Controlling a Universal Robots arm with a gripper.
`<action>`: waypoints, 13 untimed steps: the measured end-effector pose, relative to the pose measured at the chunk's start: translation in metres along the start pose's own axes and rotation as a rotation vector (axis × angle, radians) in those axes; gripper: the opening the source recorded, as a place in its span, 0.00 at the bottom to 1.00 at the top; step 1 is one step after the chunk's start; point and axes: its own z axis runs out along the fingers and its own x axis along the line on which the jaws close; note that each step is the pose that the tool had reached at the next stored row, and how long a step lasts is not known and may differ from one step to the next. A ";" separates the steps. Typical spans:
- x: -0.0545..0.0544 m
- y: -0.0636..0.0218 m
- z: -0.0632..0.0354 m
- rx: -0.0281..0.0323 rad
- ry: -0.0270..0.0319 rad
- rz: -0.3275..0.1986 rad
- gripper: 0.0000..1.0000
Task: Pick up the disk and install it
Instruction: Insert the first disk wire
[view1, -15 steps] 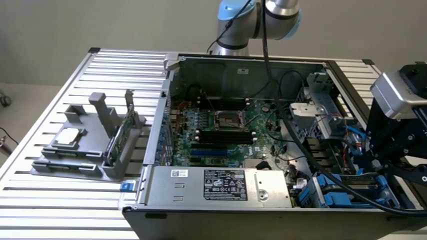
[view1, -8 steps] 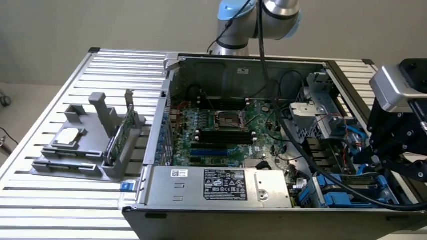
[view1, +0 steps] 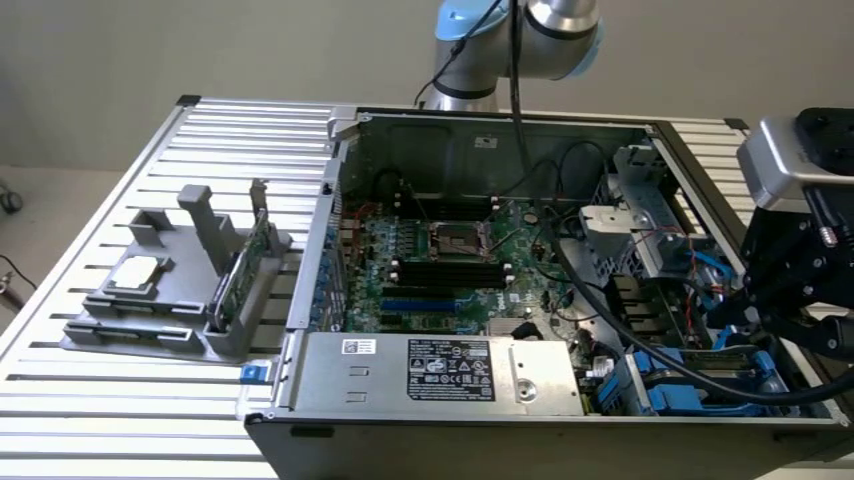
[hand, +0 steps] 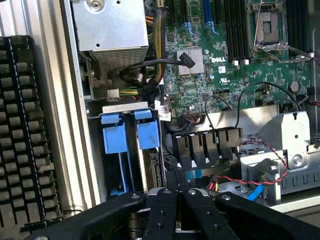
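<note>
Slatted tbl (view1: 80, 420), PC (view1: 441, 130): blue-framed disk (hand: 148, 134)

Slatted table (view1: 107, 430) bears open computer case (view1: 534, 447) and grey rack (view1: 171, 332).

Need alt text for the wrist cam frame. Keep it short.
The gripper, fingers shut, hangs close over the drive bay of an open computer, where two blue carriers stand side by side. Beyond them lie the green motherboard and the silver power supply.
</note>
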 end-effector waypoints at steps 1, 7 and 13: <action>0.000 0.0000 -0.0001 0.0026 0.0000 0.015 0.11; 0.000 0.0000 -0.0001 0.0174 -0.0011 0.105 0.11; 0.000 0.0000 -0.0001 0.0329 -0.0023 0.198 0.11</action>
